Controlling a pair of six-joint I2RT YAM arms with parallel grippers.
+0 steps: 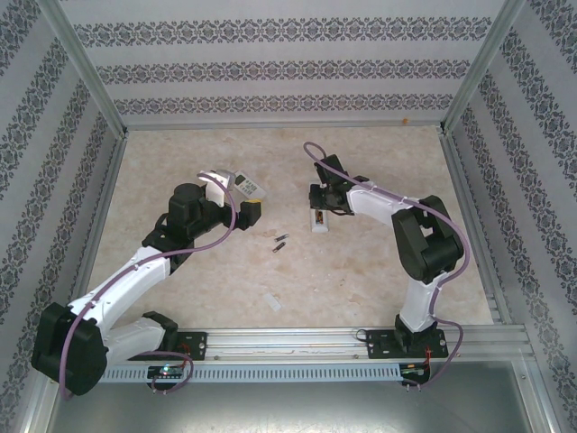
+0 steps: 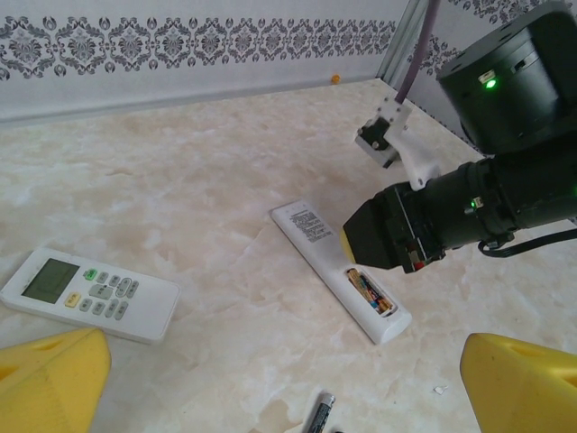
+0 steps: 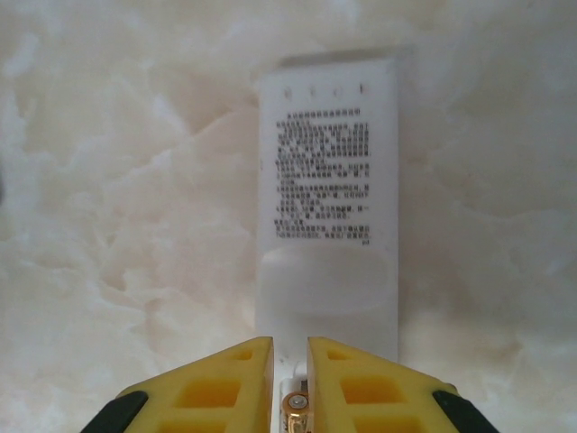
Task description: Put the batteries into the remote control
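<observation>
One battery (image 3: 296,407) seen between right fingers (image 3: 216,390)

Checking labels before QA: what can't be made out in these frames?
- Right wrist: battery seen between the fingers of the right gripper, cut by the bottom edge.
- Left wrist: middle of the face-down remote, hidden by the right gripper.
- Top external: loose batteries too small to read polarity.
- Right wrist: label text blurred.

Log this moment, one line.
right tool: closing above dark copper-ended cylindrical battery in face-down white plastic remote | left tool: open | two loose batteries on table
</observation>
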